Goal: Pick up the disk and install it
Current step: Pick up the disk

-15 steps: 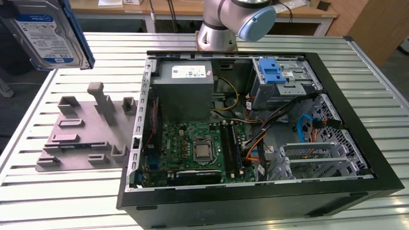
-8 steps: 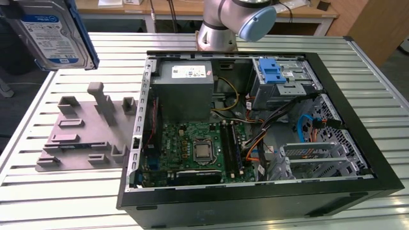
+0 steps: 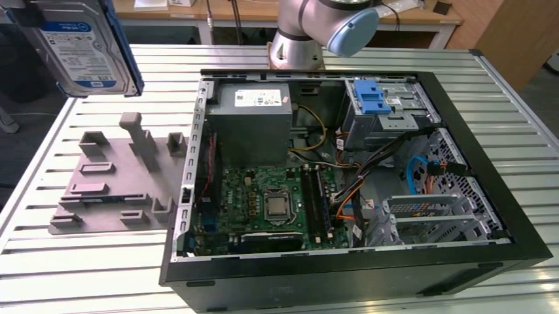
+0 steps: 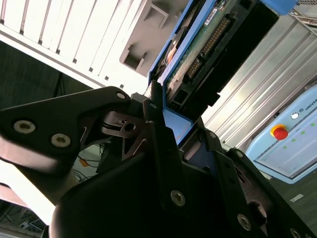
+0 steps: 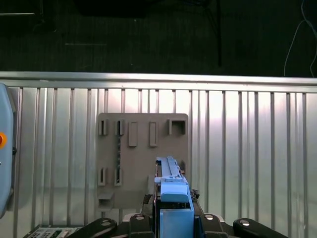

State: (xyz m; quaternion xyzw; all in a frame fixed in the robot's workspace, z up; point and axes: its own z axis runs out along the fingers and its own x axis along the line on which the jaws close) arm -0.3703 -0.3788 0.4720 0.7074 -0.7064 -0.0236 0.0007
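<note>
The disk (image 3: 83,46), silver with a white-and-blue label and blue side rails, hangs upright in the air at the exterior view's upper left, above the grey slotted tray (image 3: 114,180). My gripper (image 5: 174,220) is shut on it, with a black finger on each flat side. In the first wrist view the disk (image 5: 171,191) is edge-on, over the tray (image 5: 141,148). The second wrist view shows the disk's circuit-board side (image 4: 208,44) sticking out past the gripper (image 4: 178,124).
An open computer case (image 3: 489,163) lies on the slatted metal table (image 3: 88,268), on the exterior view's right. Inside are a grey power supply box (image 3: 253,124), a motherboard (image 3: 271,203) and a drive bay with a blue latch (image 3: 374,98). The arm's base (image 3: 297,46) stands behind the case.
</note>
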